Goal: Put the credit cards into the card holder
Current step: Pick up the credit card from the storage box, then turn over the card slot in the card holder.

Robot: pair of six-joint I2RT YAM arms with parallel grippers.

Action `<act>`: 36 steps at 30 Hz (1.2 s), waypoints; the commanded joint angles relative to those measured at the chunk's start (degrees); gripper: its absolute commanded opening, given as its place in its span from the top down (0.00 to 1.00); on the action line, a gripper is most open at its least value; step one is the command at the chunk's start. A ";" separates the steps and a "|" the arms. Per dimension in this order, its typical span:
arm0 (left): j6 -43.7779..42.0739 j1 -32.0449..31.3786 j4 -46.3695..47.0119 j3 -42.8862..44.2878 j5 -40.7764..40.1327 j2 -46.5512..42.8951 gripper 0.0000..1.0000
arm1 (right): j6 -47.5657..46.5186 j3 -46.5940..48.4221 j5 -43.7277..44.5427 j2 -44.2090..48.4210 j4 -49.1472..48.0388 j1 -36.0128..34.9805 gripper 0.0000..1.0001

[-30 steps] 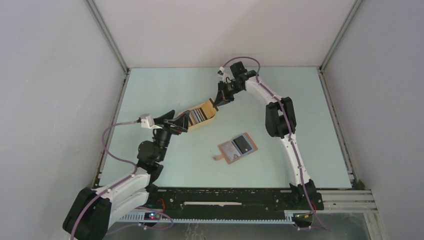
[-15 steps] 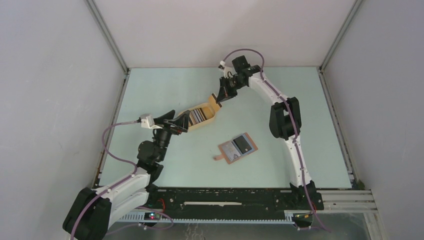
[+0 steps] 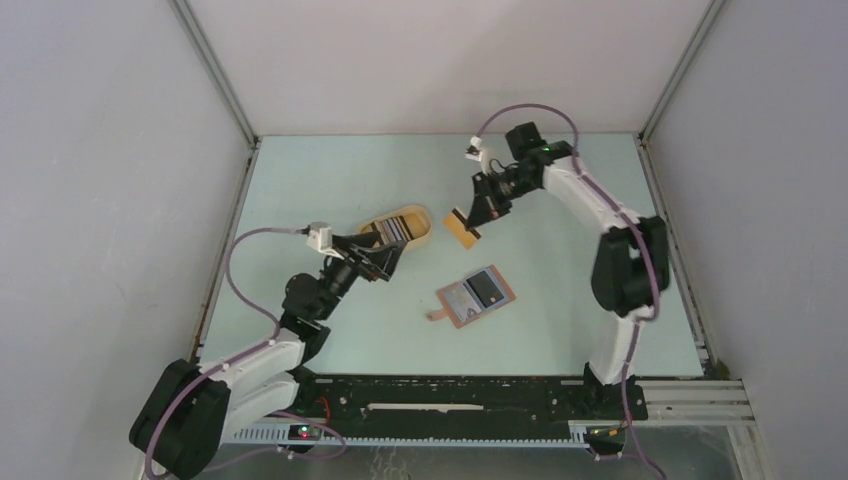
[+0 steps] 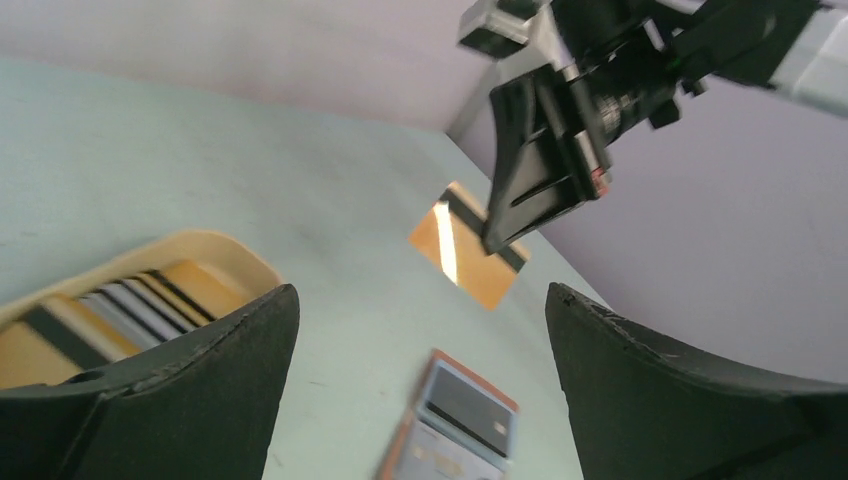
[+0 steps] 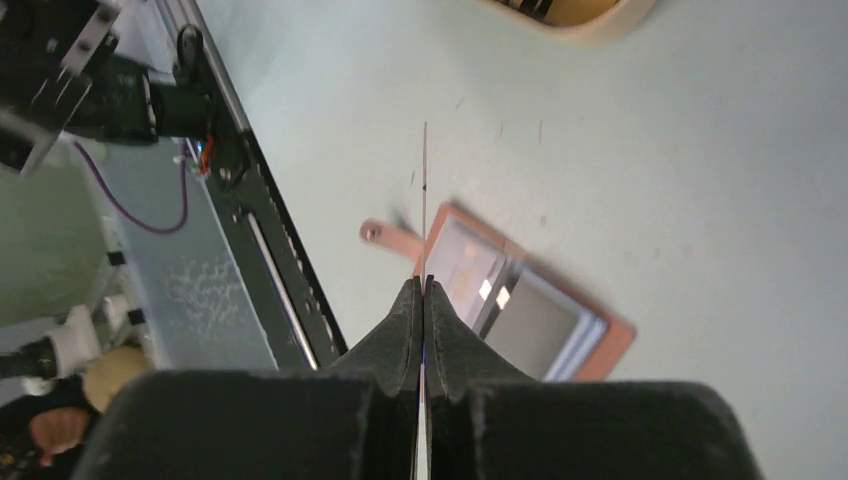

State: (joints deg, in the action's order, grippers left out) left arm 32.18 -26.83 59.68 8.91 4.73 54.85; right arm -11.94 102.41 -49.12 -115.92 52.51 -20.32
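The reddish-brown card holder (image 3: 476,296) lies open on the table with cards in its pockets; it also shows in the left wrist view (image 4: 455,422) and the right wrist view (image 5: 520,305). My right gripper (image 3: 477,221) is shut on an orange card (image 3: 461,226) with a black stripe, held in the air right of the tray; in the right wrist view the card (image 5: 424,190) is edge-on between the shut jaws. My left gripper (image 3: 385,258) is open and empty beside the tan oval tray (image 3: 420,214), which holds several cards (image 3: 393,231).
The tray also shows at the lower left of the left wrist view (image 4: 235,265), and at the top of the right wrist view (image 5: 590,18). Grey walls enclose the table on three sides. The black base rail (image 3: 450,392) runs along the near edge.
My right gripper has pulled the orange card out of the tray and carried it right and nearer. My left gripper has stayed open and moved slightly right and nearer.
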 commanded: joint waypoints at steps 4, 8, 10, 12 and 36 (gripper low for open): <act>-5.62 -15.78 -17.15 10.37 1.17 -0.70 0.03 | -9.45 -22.92 1.69 31.07 -4.57 5.28 1.00; -10.76 -28.41 -29.00 15.55 -15.07 2.35 0.03 | -8.47 -34.63 0.44 41.99 -10.57 10.22 1.00; -10.73 -32.44 -32.13 18.34 -20.35 6.13 0.05 | -8.88 -37.95 -1.94 42.65 -10.78 12.95 1.00; -10.05 -35.04 -35.13 21.96 -23.27 10.97 0.10 | -8.49 -37.43 -5.30 40.55 -8.77 16.17 1.00; -8.28 -38.12 -78.34 70.94 -29.89 54.70 0.04 | -11.53 -33.24 -7.60 29.10 -2.90 26.24 1.00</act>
State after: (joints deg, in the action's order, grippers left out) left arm 20.78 -64.75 -13.65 74.15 -20.12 108.31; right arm -22.11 66.81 -55.05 -86.43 48.71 4.60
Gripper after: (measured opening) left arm 0.954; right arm 0.008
